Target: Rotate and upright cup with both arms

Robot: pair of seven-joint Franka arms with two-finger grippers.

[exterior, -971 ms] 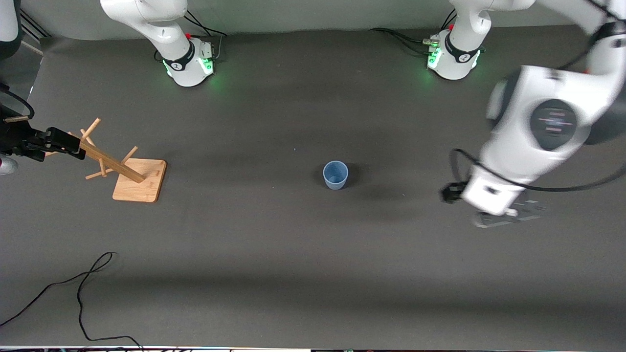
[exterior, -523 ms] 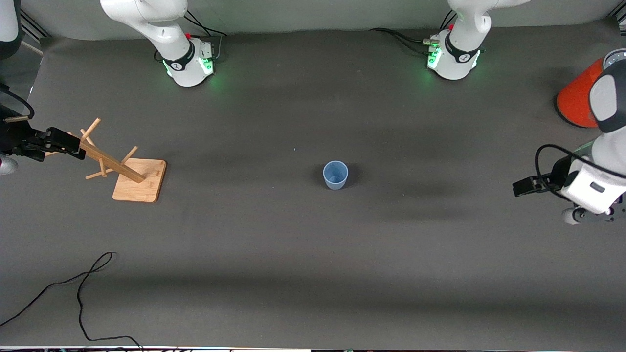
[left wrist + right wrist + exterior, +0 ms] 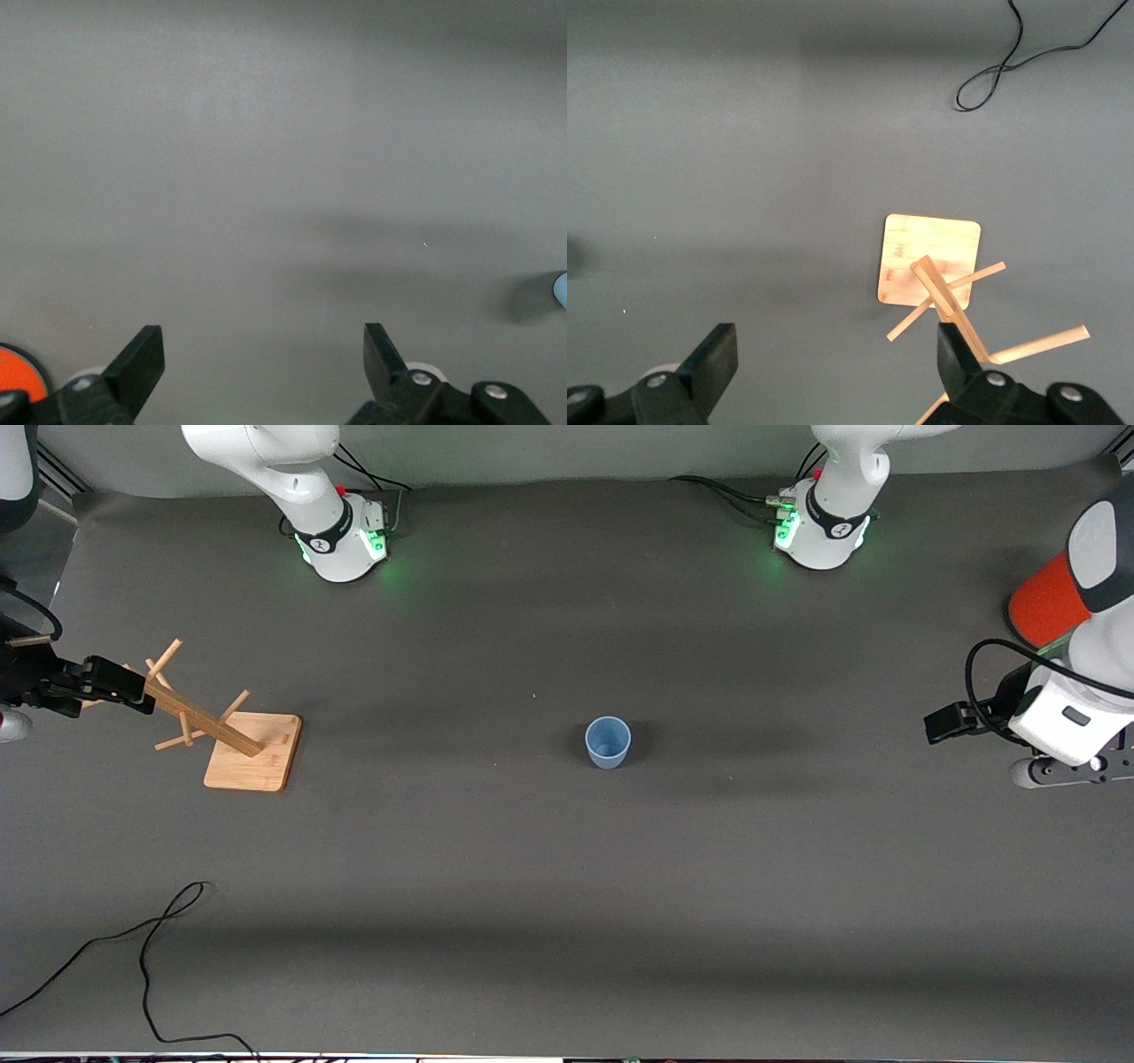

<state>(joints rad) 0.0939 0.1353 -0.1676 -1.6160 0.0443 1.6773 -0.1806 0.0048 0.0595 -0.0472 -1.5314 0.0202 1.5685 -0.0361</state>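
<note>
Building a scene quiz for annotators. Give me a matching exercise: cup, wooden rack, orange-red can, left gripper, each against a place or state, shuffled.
Things:
1. cup
2. wooden rack
3. orange-red can
4. left gripper

Places or states:
A. open, over bare table
B. upright, mid-table, mouth up
C. toward the right arm's end of the table
D. toward the left arm's end, partly hidden by the left arm

Pairs: 1-B, 2-C, 3-D, 4-A
</note>
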